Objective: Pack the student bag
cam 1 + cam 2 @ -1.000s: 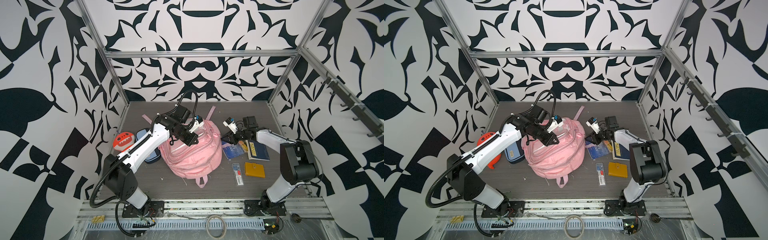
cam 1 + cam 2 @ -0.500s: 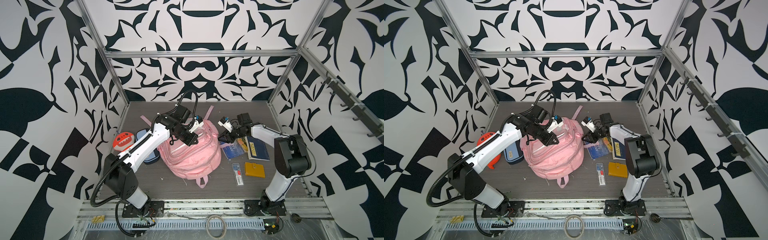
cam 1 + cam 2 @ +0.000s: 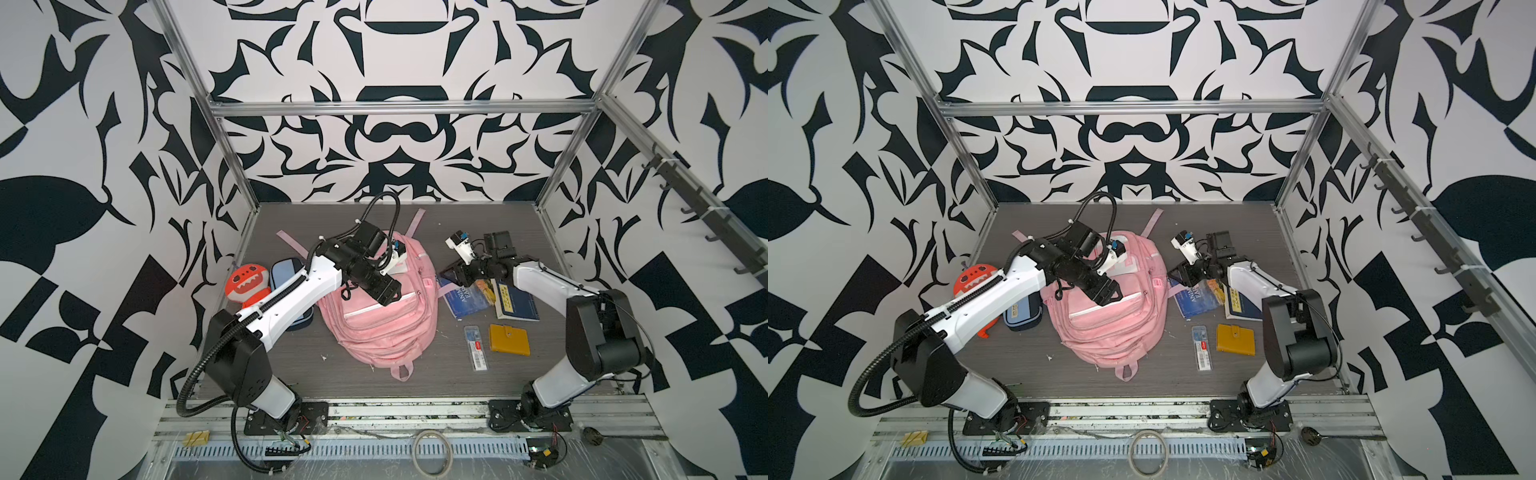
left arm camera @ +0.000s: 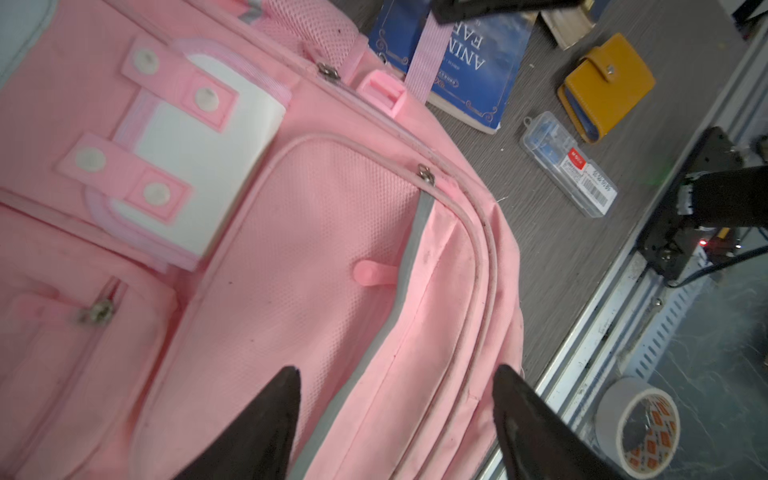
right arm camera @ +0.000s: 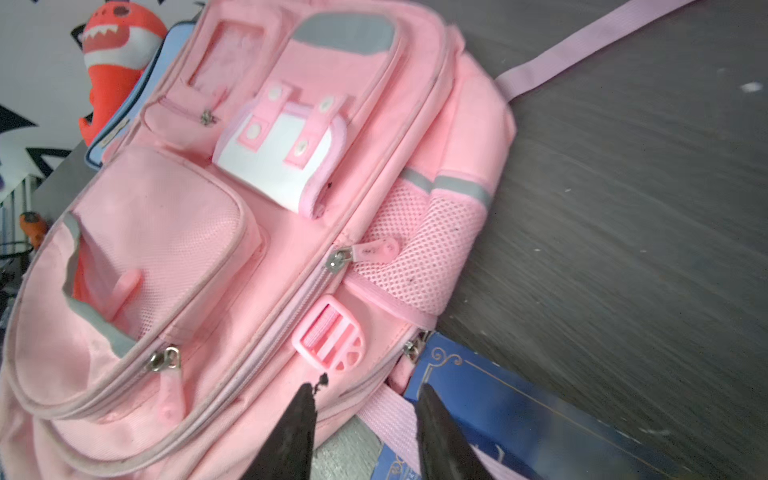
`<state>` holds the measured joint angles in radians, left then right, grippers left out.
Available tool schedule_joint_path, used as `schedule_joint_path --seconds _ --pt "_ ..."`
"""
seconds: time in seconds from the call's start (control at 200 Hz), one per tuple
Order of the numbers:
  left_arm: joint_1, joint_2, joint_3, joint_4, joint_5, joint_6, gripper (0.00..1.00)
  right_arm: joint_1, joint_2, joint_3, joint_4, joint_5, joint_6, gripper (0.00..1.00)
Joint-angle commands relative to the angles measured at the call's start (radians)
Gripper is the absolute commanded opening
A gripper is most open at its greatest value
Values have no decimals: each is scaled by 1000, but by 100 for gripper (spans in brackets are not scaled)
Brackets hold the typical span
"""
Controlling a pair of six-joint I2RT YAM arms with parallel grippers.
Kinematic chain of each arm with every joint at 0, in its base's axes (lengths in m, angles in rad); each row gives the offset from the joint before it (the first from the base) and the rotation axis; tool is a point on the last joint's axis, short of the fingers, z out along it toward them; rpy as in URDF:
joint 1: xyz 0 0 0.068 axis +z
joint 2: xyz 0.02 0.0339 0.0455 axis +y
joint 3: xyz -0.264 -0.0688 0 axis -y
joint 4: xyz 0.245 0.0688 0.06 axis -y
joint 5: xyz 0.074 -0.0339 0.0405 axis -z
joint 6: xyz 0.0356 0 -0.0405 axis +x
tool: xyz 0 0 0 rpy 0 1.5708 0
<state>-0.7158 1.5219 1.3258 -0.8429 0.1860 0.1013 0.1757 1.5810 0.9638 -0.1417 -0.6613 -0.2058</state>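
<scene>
The pink student bag [image 3: 386,328] [image 3: 1113,328] lies front up in the middle of the table. My left gripper [image 3: 388,293] [image 3: 1108,297] hovers over its front pockets. In the left wrist view this gripper [image 4: 397,374] is open, with pink fabric and a grey strip [image 4: 411,249] below it and nothing held. My right gripper [image 3: 451,272] [image 3: 1177,274] sits at the bag's right side. In the right wrist view it [image 5: 365,388] is open above a pink strap [image 5: 390,419] and the bag's edge [image 5: 249,395]. A front pocket [image 5: 83,270] gapes.
Right of the bag lie a blue book [image 3: 465,297], a darker book [image 3: 515,301], a yellow wallet [image 3: 509,338] and a clear plastic case [image 3: 476,347]. On the left are an orange plush toy [image 3: 247,284] and a blue pencil case [image 3: 284,270]. A tape roll [image 4: 638,428] lies past the table's front rail.
My left gripper was shut on the bag's front and has now opened. My right gripper has stayed at the bag's right side and its jaws have spread a little.
</scene>
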Motion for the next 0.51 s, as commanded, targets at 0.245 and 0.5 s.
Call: schedule_joint_path --seconds 0.245,0.5 --pt "-329 -11 -180 94 -303 -58 99 -60 -204 -63 96 159 272 70" --pt "-365 209 -171 209 -434 -28 95 -102 -207 -36 59 179 310 85"
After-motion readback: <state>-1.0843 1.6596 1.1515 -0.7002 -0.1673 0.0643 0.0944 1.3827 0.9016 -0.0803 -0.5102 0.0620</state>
